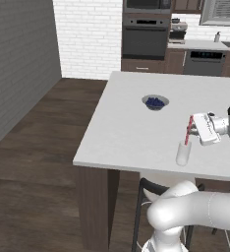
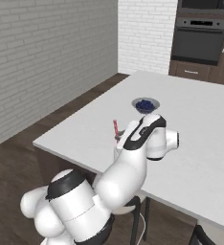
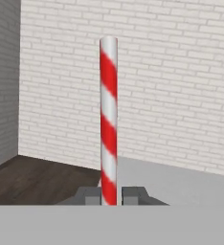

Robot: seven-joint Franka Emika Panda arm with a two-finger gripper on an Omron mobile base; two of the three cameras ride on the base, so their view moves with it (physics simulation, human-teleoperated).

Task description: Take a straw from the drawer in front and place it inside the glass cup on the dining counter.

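Note:
My gripper (image 1: 191, 129) is shut on the red-and-white striped straw (image 1: 188, 130), gripping it near its middle from the right. The straw hangs nearly upright, slightly tilted, directly over the clear glass cup (image 1: 184, 153), and its lower end reaches about the cup's rim. The cup stands near the front edge of the white dining counter (image 1: 122, 133). In the hand view the straw (image 3: 108, 119) rises straight up from between the two dark fingertips (image 3: 87, 196). From the right base view the straw's top (image 2: 115, 127) sticks out left of my forearm. The drawer is beneath the built-in ovens.
A small bowl with blue contents (image 1: 155, 102) sits further back on the counter, also seen as the bowl (image 2: 145, 104). A black stool (image 1: 151, 189) stands under the counter's front edge. Built-in ovens (image 1: 146, 34) and a white brick wall lie behind.

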